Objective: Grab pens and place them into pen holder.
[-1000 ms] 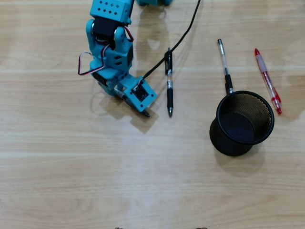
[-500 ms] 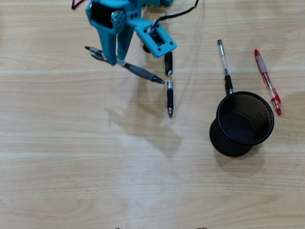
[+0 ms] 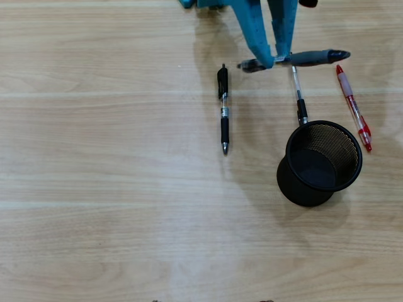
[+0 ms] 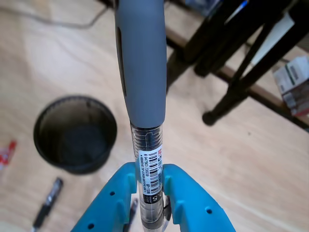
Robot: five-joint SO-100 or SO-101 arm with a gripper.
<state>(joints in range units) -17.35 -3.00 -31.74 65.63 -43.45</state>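
Gripping a grey-sleeved pen [image 3: 301, 59] near its clear back end, the blue gripper [image 3: 275, 60] hangs over the far edge of the table [image 3: 101, 207] in the overhead view, its two fingers [image 3: 257, 31] pinched narrow on the barrel. The held pen lies level and crosswise, its grey end pointing toward the right edge. In the wrist view the same pen [image 4: 142, 87] runs straight up the middle from between the blue fingers [image 4: 112, 203], a barcode label on its clear part just above them.

Right under the held pen, a clear pen with a black section [image 3: 297, 91] lies on the table, its near end reaching the rim of the black mesh cup [image 3: 323, 162]. The cup stands upright toward the right side of the table, nothing visible inside it; the wrist view shows it [image 4: 76, 134] left of the held pen. A red pen [image 3: 353, 108] lies just right of the cup, angled toward the right edge. A black pen [image 3: 223, 108] lies apart, near the middle of the table's far half. In the wrist view, dark stand legs [image 4: 231, 72] rest on the table near its edge.
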